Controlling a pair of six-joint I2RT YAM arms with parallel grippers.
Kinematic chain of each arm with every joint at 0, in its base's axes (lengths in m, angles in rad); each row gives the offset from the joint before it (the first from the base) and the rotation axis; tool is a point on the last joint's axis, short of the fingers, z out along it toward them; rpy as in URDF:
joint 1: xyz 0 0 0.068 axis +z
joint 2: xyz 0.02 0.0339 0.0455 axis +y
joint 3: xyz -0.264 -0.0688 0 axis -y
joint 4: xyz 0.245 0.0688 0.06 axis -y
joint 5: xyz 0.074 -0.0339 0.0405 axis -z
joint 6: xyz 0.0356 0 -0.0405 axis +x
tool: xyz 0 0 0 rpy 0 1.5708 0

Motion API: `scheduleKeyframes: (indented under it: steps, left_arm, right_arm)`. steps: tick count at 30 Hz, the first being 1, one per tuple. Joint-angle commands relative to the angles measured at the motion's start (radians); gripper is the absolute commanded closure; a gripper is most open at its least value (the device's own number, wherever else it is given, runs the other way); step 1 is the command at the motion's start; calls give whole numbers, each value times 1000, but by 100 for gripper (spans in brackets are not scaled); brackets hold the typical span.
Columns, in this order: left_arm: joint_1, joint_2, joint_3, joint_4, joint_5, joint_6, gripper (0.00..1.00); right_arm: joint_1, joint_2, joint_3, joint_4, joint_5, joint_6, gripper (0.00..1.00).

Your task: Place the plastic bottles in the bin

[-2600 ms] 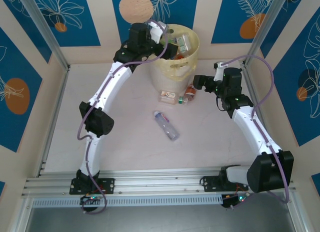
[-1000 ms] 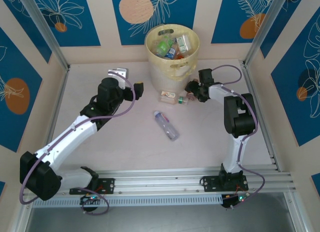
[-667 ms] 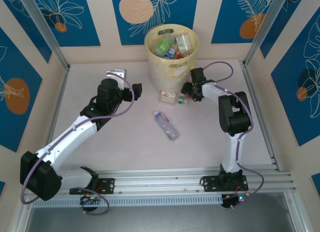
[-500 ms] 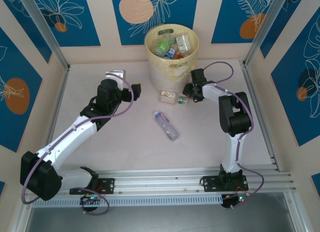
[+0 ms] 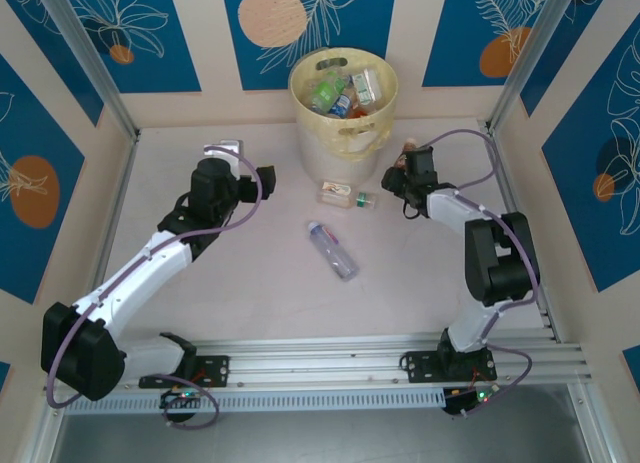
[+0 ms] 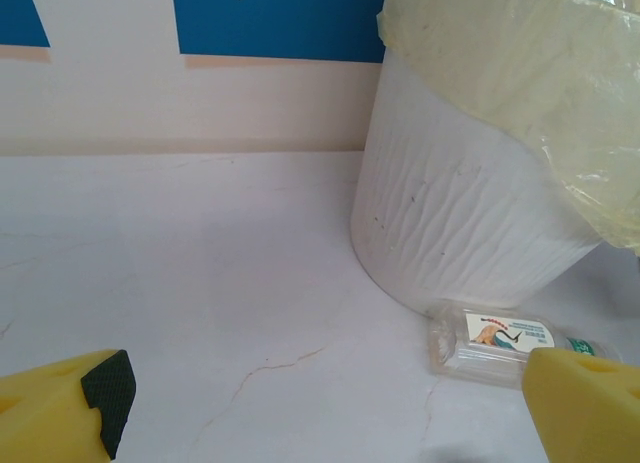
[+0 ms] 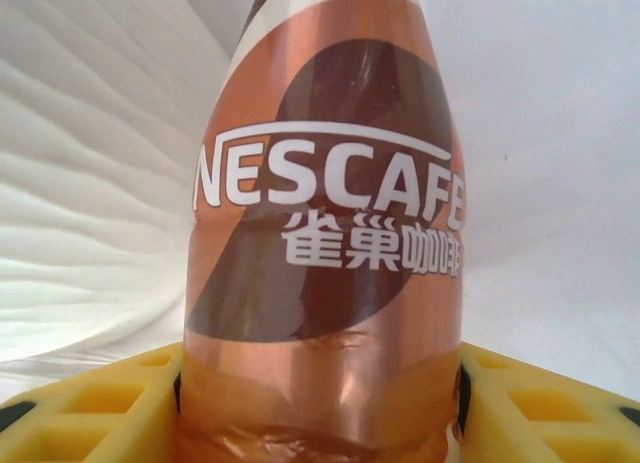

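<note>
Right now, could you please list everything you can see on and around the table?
bin: one, pale yellow, far middle of the table.
bottles in bin: several, with green, blue and white labels; exact count unclear.
flat bottle: one, clear with a green cap, lying by the bin's near side.
blue-label bottle: one, clear, lying mid-table.
Nescafe bottle: one, brown-orange, held right of the bin.
wall panels: blue with leaf prints, around the table.
left gripper: open, left of the bin.
right gripper: shut on the Nescafe bottle.
</note>
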Motion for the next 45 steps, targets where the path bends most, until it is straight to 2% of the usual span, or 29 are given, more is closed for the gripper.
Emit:
scheduleKeyframes:
  steps: [1, 6, 10, 14, 18, 23, 29, 34, 36, 38, 45]
  left_arm:
    - [17, -27, -14, 16, -5, -23, 0]
    - [28, -27, -19, 13, 0, -32, 0]
    - [36, -26, -26, 16, 8, -40, 0]
    - [46, -23, -33, 20, 21, -54, 0]
    - [56, -22, -37, 22, 30, -66, 0]
    - [64, -31, -51, 25, 38, -81, 0]
    - [77, -63, -63, 8, 32, -84, 0]
    - [87, -100, -88, 11, 30, -92, 0]
    - [89, -112, -99, 9, 28, -95, 0]
    - [95, -123, -109, 5, 23, -97, 0]
    - [111, -151, -133, -1, 15, -106, 0]
  right_arm:
    - [-3, -98, -33, 111, 14, -43, 70]
    - [-3, -241, -73, 162, -9, -70, 71]
    - [0, -331, -41, 125, -50, -109, 72]
    - [8, -416, 6, 119, -146, -140, 72]
    - [25, -426, 133, 95, -273, -190, 73]
    - [65, -310, 361, -21, -444, -331, 73]
    - [71, -129, 620, -205, -560, -552, 72]
    - [55, 64, 891, -448, -623, -733, 69]
    - [37, 146, 998, -532, -613, -731, 69]
    - [14, 206, 1064, -570, -636, -732, 69]
    - [1, 379, 1276, -857, -730, -993, 59]
